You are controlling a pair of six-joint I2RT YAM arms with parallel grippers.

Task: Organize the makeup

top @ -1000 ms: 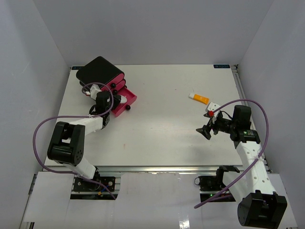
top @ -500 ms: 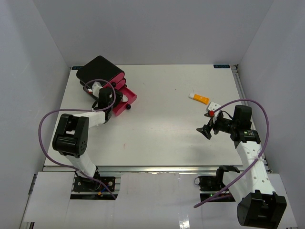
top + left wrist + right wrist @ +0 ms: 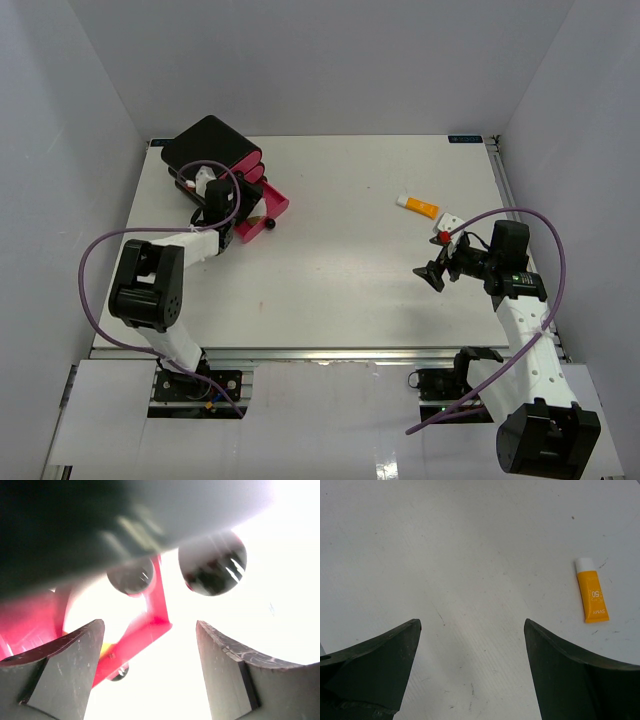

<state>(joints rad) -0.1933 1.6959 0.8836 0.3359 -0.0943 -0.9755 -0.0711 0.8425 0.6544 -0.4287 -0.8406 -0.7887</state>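
Orange tube (image 3: 417, 206) with white cap lying flat on white table (image 3: 340, 260), far right side, well apart from black box (image 3: 205, 148) in far left corner. Bottom pink drawer (image 3: 266, 206) sticks out past other drawers. Yellowish bit shows inside it in left wrist view, too blown out to name. Left gripper (image 3: 149, 645) right at that drawer, fingers spread, pinching nothing, round black knobs (image 3: 212, 562) just ahead. Right gripper (image 3: 471, 630) spread wide too, over bare table, tube lying beyond its fingers.
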